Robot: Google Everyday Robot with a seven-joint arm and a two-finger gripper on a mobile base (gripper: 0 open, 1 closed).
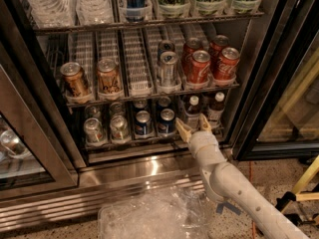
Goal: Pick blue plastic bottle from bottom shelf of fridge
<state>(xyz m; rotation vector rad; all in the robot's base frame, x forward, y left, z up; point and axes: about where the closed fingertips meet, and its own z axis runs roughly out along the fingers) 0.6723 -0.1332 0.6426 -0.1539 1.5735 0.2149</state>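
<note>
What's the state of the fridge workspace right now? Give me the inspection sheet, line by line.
Surface: bottom shelf, wire rack with steel front lip, stocked.
Job's things: blue plastic bottle upright near the shelf's right end, its twin just right of it; fridge open.
Clutter: silver cans and blue cans left of the bottles; red cans on the rack above.
Grippers: gripper open at the shelf front, fingers spread before the bottle, not closed on it.
Cables: thin orange line on the floor, possibly a cord.
Surroundings: clear plastic bin on the floor below.
</note>
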